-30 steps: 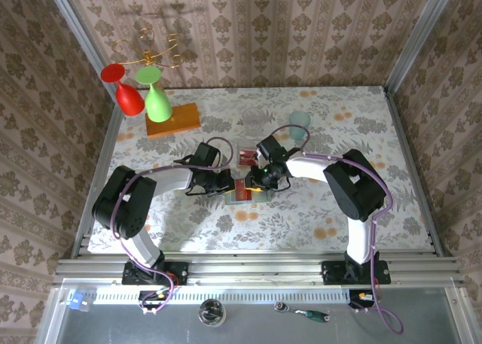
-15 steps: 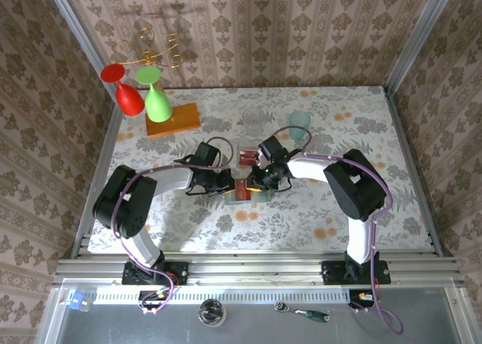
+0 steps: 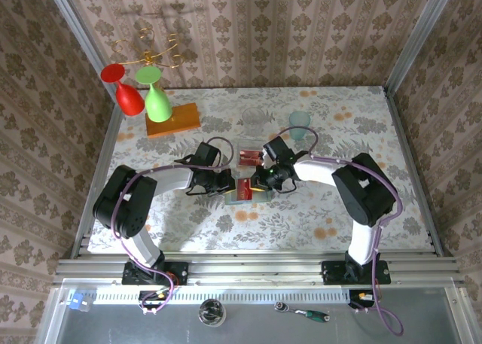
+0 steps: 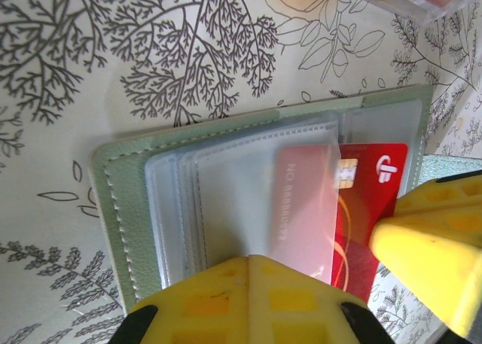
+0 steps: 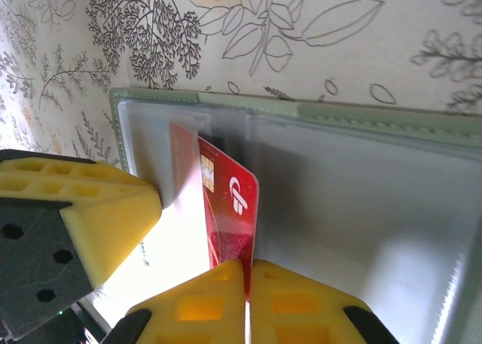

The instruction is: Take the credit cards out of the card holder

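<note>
- The card holder (image 3: 248,191) lies open on the flowered tabletop (image 3: 316,216), in the middle between the two arms.
- One red credit card (image 5: 228,208) sticks half out of a clear slot of the holder. Its chip and logo are already free, and the rest is under the plastic.
- The right fingers (image 5: 203,299) are closed on the free end of this card. The card edge sits exactly in the thin line between the two yellow pads.
- The left fingers (image 4: 248,291) are closed too and rest on the slot side of the holder. I cannot tell if they pinch the holder or only press it down.
- The card's short axis runs from the slot toward the right fingers, so the buried end points to the left and the held end to the right.
- In my judgement the next move is a straight pull along this axis, to the right and away from the left fingers, while the left arm keeps the holder flat.
- If the pull goes sideways, the card can jam in the sleeve or drag the holder along.
</note>
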